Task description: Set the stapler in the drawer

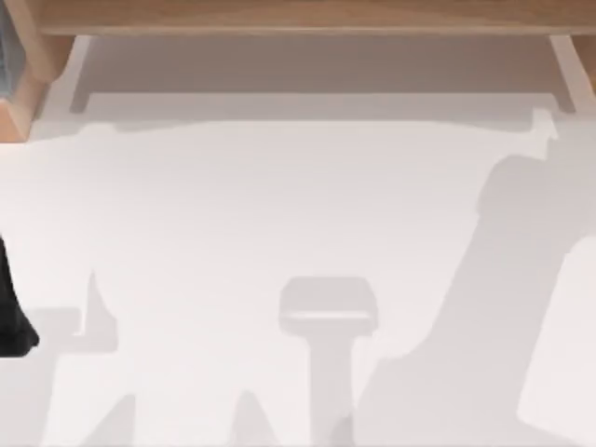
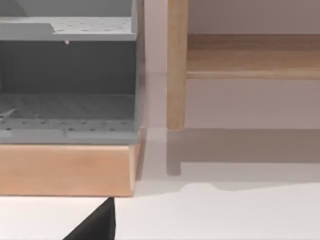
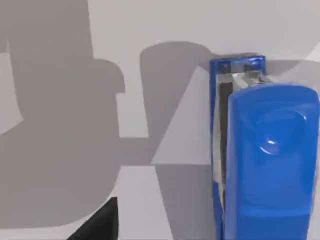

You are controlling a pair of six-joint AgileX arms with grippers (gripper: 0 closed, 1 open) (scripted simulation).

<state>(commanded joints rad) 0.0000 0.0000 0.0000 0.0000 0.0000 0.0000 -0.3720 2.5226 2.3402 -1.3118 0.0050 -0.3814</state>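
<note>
One blue stapler (image 3: 270, 155) on white table (image 3: 165, 25), close beneath right wrist camera

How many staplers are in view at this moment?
1: the blue stapler, lying on the white table in the right wrist view. Others may lie outside the views.

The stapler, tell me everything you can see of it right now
The stapler appears in the right wrist view: glossy bright blue, plastic-looking, with a broad rounded top arm bearing a faint oval dimple. Beside the arm run silver-grey metal strips and a dark slot, framed by a narrower blue base. It lies flat on the white table, partly cut off by the picture's edge.
</note>
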